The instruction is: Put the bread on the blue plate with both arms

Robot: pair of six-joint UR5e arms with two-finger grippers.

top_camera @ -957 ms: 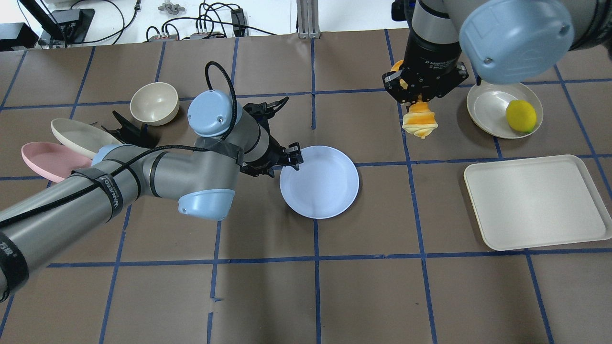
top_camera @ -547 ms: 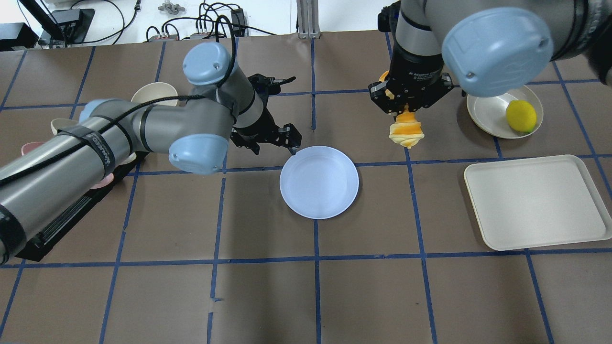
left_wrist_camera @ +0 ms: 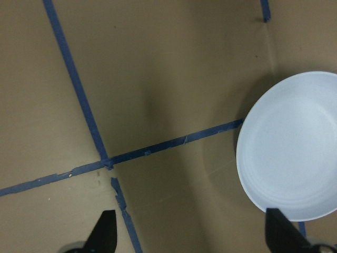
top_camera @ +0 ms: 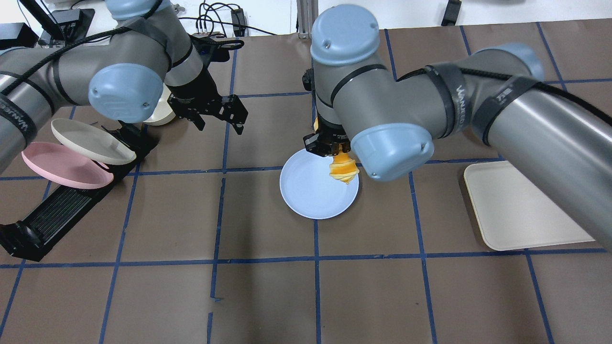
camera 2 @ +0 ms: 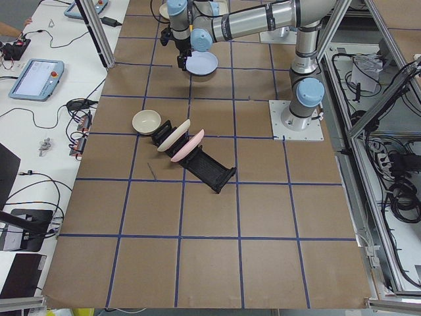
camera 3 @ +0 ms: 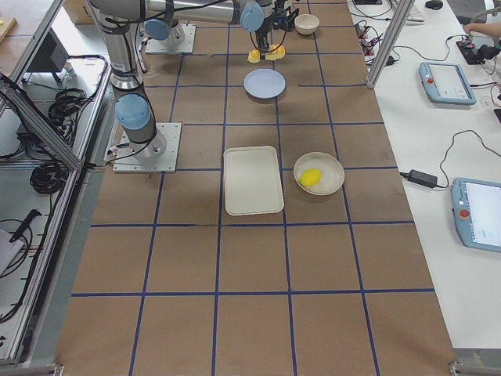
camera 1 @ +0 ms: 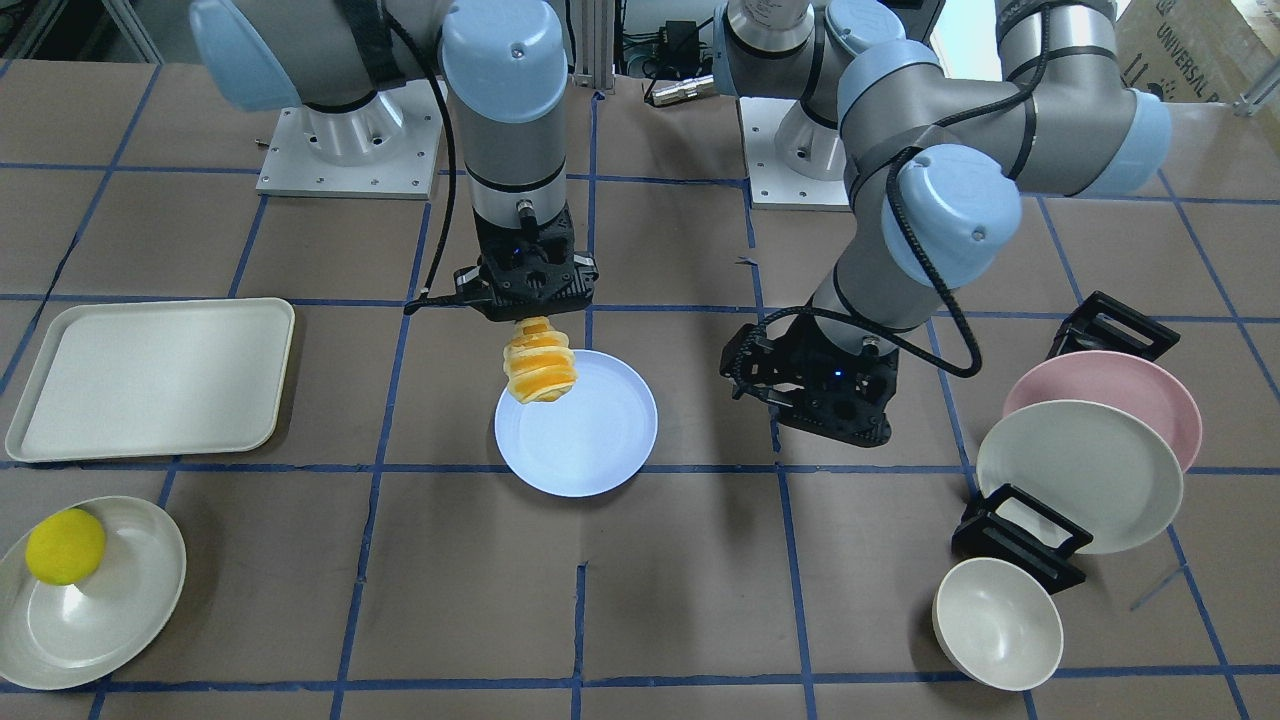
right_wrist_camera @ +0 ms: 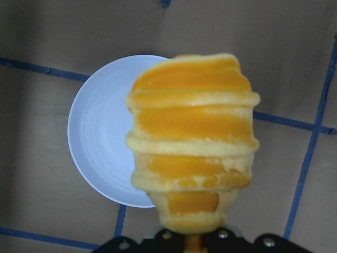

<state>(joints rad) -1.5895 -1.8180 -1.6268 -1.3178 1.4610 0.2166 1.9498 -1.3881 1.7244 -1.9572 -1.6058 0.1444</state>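
Observation:
The bread [top_camera: 344, 171], striped golden-orange and cream, hangs end-down from my right gripper [top_camera: 330, 149], which is shut on its top end. It hangs above the right rim of the blue plate [top_camera: 311, 191], which lies flat on the table. In the front view the bread [camera 1: 540, 370] is over the plate's [camera 1: 590, 440] upper-left edge, below the right gripper [camera 1: 533, 318]. The right wrist view shows the bread [right_wrist_camera: 192, 142] with the plate [right_wrist_camera: 97, 147] underneath. My left gripper [top_camera: 219, 123] is open and empty, left of the plate and apart from it; its wrist view shows the plate [left_wrist_camera: 295, 147].
A pink plate [top_camera: 62, 167] and a cream plate [top_camera: 91, 138] lean in a black rack [top_camera: 52, 215] at the left. A cream bowl [camera 1: 997, 622] stands near them. A cream tray [top_camera: 521, 210] lies at the right. A yellow ball [camera 1: 65, 545] sits on a cream plate [camera 1: 100, 610].
My right arm has carried the bread leftward from near the yellow ball's plate to above the blue plate's rim. My left gripper has drawn back from the plate's edge, up and to the left.

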